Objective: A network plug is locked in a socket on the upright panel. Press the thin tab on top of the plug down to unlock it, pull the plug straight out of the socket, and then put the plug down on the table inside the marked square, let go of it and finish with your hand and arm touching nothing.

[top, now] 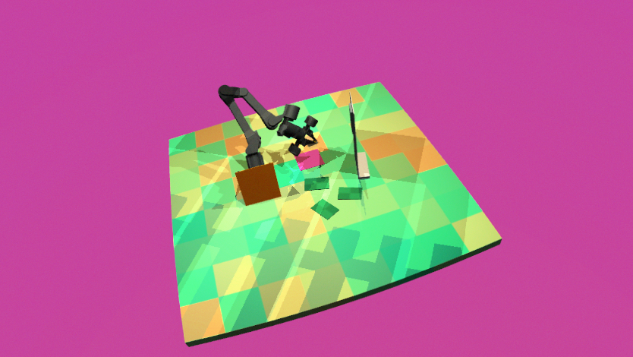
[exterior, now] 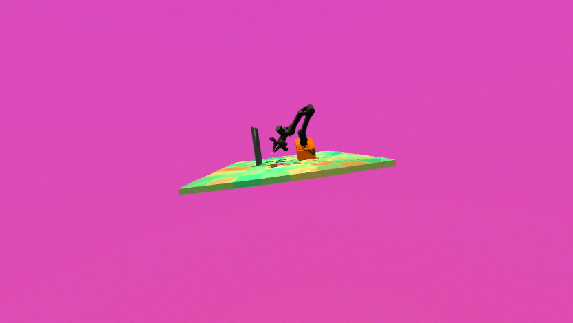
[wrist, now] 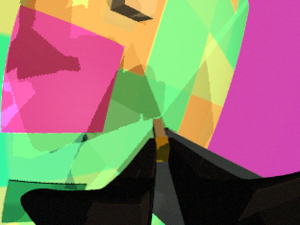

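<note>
My gripper (top: 316, 141) (exterior: 273, 152) (wrist: 161, 143) is shut on the plug and points steeply down. The plug (wrist: 162, 150) is small, amber and tan, and sticks out past the fingertips in the wrist view. It is out of the socket and held above the table. The marked square (top: 309, 159) (wrist: 60, 91) is pink and lies flat on the table, to the left of the plug in the wrist view. The upright panel (top: 354, 135) (exterior: 256, 146) stands apart from the gripper, seen nearly edge-on; its socket cannot be made out now.
A small dark-sided block (exterior: 273, 165) (wrist: 131, 10) lies near the pink square. Flat green rectangles (top: 316, 184) (top: 350, 193) (top: 325, 209) lie between the arm's side and the panel's foot. An orange-brown box (top: 258, 184) (exterior: 306, 154) stands at the arm's base.
</note>
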Action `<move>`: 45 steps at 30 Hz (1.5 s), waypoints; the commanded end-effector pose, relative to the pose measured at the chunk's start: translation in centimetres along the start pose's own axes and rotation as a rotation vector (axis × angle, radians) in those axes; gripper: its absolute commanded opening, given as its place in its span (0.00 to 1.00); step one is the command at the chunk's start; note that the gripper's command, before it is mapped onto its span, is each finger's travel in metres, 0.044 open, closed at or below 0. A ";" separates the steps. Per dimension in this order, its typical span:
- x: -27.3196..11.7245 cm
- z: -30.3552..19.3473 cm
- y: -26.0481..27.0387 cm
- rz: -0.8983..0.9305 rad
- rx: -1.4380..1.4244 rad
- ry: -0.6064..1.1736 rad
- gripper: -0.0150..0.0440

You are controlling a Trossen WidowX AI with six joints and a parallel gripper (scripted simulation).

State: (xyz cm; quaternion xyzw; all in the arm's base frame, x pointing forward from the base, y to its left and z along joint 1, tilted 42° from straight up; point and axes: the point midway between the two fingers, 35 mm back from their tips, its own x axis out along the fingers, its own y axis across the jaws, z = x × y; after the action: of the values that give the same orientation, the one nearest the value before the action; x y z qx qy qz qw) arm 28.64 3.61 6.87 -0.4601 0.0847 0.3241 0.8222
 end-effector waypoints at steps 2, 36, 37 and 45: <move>0.3 2.0 2.8 0.087 -0.056 -0.135 0.25; 1.7 2.6 4.5 0.115 -0.073 -0.175 0.25; 1.8 2.6 4.5 0.115 -0.073 -0.174 0.25; 2.2 2.6 4.8 0.116 -0.073 -0.174 0.25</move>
State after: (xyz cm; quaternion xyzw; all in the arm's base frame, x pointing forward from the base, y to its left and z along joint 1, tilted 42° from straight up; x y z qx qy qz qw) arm 26.91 8.44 4.23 -0.4554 0.0245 0.4136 0.7880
